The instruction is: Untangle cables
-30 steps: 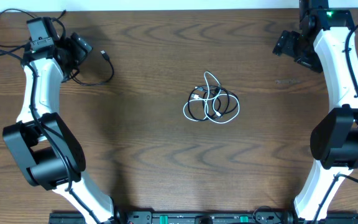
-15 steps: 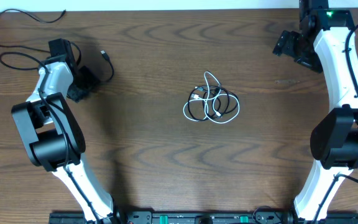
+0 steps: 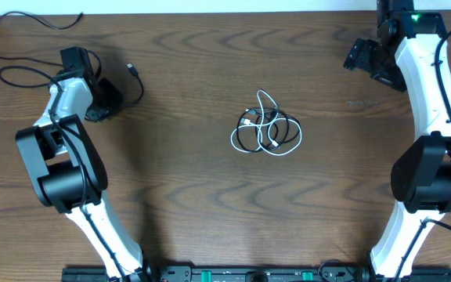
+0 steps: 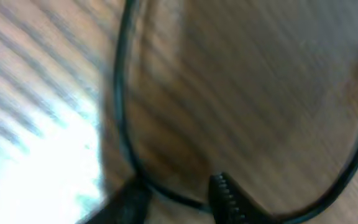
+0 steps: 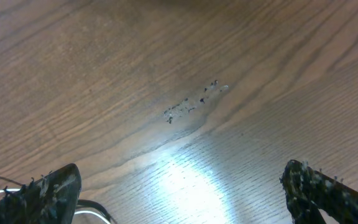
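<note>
A small knot of black and white cables (image 3: 266, 130) lies at the middle of the table. A separate thin black cable (image 3: 140, 88) with a small plug curls at the far left. My left gripper (image 3: 100, 106) is down over one end of that loop. The left wrist view is blurred. In it, the black cable (image 4: 120, 93) runs across between the left gripper's (image 4: 176, 186) two fingers, which stand close on either side with a gap still showing. My right gripper (image 3: 364, 56) hangs wide open at the far right corner, with only bare wood between its fingers (image 5: 319, 186).
The rest of the loose black cable trails along the table's back left edge. A scuff mark (image 5: 194, 102) dots the wood under the right gripper. White and black cord ends (image 5: 89, 208) peek in at the right wrist view's lower left.
My left arm has swung its wrist over and down onto the loose black cable, and its jaws have narrowed around it. The knot and the right arm have not moved.
</note>
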Controlling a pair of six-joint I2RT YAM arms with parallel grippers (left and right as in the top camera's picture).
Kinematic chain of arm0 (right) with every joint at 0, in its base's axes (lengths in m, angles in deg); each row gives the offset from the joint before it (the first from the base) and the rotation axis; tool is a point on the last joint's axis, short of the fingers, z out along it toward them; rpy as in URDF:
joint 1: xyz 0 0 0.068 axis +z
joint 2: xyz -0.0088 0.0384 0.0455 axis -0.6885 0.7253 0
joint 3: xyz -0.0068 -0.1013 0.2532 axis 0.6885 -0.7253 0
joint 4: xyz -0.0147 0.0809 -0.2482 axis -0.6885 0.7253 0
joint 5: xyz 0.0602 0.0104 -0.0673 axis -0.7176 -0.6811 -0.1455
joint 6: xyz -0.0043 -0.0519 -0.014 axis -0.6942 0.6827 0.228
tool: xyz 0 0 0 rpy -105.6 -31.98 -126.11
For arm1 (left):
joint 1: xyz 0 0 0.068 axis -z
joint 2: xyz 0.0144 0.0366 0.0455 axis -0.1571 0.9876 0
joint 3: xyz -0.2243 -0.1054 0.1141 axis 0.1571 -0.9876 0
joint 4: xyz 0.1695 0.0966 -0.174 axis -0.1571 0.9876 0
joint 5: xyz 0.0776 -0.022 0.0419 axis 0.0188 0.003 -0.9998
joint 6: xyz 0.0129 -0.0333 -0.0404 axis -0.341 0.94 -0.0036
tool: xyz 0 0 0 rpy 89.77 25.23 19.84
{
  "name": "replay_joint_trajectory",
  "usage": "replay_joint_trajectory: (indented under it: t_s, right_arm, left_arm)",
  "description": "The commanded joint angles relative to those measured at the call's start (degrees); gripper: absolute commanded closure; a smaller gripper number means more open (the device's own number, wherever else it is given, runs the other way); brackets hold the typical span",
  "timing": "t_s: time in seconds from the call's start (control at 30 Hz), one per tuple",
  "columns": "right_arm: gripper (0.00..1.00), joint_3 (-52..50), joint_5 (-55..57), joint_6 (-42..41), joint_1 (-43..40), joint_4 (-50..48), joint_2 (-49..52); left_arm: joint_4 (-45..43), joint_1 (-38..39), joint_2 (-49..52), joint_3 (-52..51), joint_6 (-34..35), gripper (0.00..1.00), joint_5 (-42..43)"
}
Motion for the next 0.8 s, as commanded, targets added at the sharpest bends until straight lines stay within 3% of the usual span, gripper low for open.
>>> replay_joint_trajectory:
  t_s: [0.0,0.1,0.27,0.4,0.57,0.63,0.7,0.73,0.77]
  right_arm:
    - [0.01,0.2,0.7,0.4,-0.4,0.1,0.4]
    - [0.01,0.2,0.7,0.4,-0.3,0.1,0.4]
    - [0.01,0.2,0.7,0.4,-0.3,0.1,0.4]
    - [0.01,0.2,0.7,0.4,-0.3,0.1,0.4]
    - [0.01,0.2,0.7,0.4,-0.3,0.1,0.4]
    - [0.01,0.2,0.7,0.4,-0.3,0.1,0.4]
    - [0.01,0.2,0.7,0.4,-0.3,0.1,0.4]
    - [0.01,0.2,0.7,0.4,-0.3,0.1,0.4]
    - [0.01,0.2,0.7,0.4,-0.3,0.1,0.4]
  left_arm:
    - [-1.6,1.5,3.6,-0.4,4.0,0.8,2.5]
    - [-5.5,2.7,3.6,-0.4,7.6,0.92,4.5]
    - [-17.1,4.6,3.6,-0.4,13.0,0.92,13.6]
    - [-25.8,6.1,3.6,-0.4,21.9,0.92,14.6]
    - [-34.9,6.4,3.5,-0.1,23.6,0.92,18.2]
    - [-36.5,6.3,3.0,1.0,23.6,0.76,18.4]
    - [-36.5,6.0,2.3,2.5,23.5,0.73,18.3]
    - [-36.4,5.8,1.9,3.2,23.5,0.65,18.4]
    - [-36.4,5.5,1.4,3.8,23.5,0.47,18.3]
